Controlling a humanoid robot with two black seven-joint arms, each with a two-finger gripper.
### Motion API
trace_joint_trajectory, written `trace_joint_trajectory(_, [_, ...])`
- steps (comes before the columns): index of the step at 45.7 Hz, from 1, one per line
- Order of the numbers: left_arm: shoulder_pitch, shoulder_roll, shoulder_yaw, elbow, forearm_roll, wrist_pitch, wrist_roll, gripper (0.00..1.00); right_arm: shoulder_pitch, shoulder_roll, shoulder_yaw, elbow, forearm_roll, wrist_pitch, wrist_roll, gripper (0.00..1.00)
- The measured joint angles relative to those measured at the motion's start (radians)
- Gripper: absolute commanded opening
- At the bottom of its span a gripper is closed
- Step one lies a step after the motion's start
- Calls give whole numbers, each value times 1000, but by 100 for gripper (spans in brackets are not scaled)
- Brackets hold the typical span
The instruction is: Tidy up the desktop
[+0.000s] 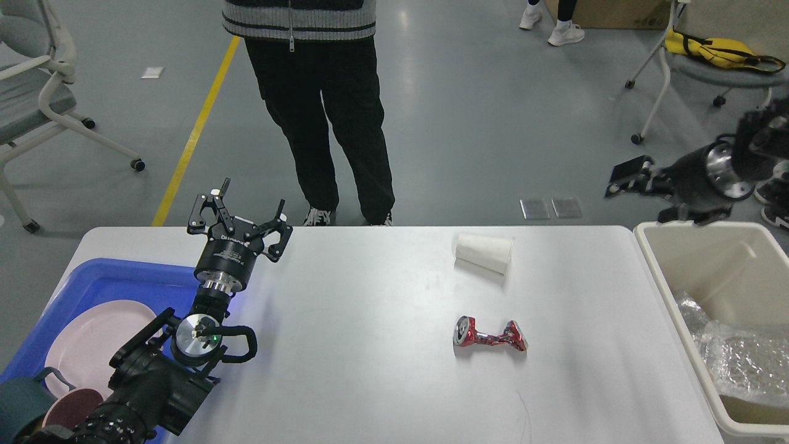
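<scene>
The desktop is a large white tabletop. On it lie a crushed red can right of centre and a white paper cup on its side further back. My left gripper is open and empty, held above the table's back left part beside the blue tray. My right gripper hangs over the back edge of the beige bin at the far right; it is seen dark and side-on, so I cannot tell whether it is open or shut.
The blue tray holds a pink plate and a dark red dish. The beige bin holds crumpled clear plastic. A person stands just behind the table. Chairs stand on the floor at both sides.
</scene>
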Motion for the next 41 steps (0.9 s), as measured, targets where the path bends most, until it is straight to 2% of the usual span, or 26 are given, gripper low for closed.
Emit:
trace_joint_trajectory(7, [0, 0, 0, 0, 0, 1, -1, 97, 142, 51, -5, 335, -26, -64, -13, 100])
trace_joint_trajectory(14, [0, 0, 0, 0, 0, 1, -1, 97, 222, 103, -7, 451, -30, -85, -15, 100])
trace_joint_trajectory(21, [0, 0, 0, 0, 0, 0, 0, 97, 160, 116, -12, 416, -16, -159, -24, 100])
trace_joint_trajectory(30, [0, 0, 0, 0, 1, -1, 0, 97, -39, 127, -7, 316, 100, -436, -27, 100])
trace_joint_trajectory(41, [0, 0, 0, 0, 0, -1, 0, 97, -308, 156, 83, 139, 219, -628, -22, 100])
